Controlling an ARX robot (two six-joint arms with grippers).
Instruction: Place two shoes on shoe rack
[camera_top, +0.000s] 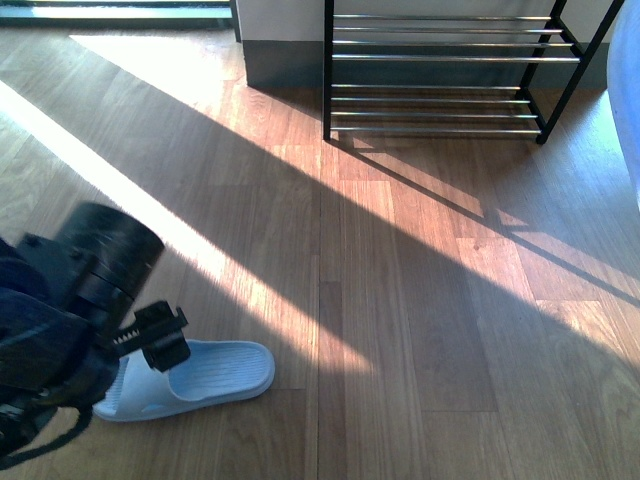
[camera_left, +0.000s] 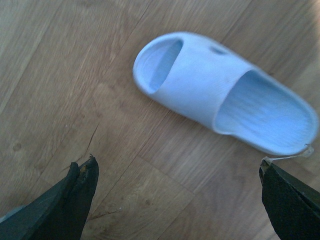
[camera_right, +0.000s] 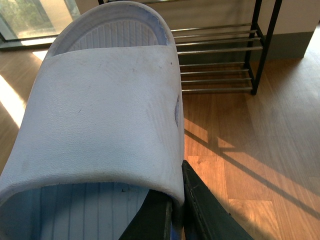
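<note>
the floor (camera_top: 400, 300) is warm brown wood planking, its boards running away from the robot with thin dark seams between them. broad slanting bands of sunlight cross it, broken by long shadows. one pale blue slide sandal (camera_top: 215, 372) lies flat on it, sole down, close in on the robot's left, heel end pointing right. the shoe rack (camera_top: 440, 58) stands on the floor at the far side by the wall, well apart from the sandal.

Left pincer (camera_left: 176, 175) spread — right pincer (camera_right: 176, 207) clamped
</note>
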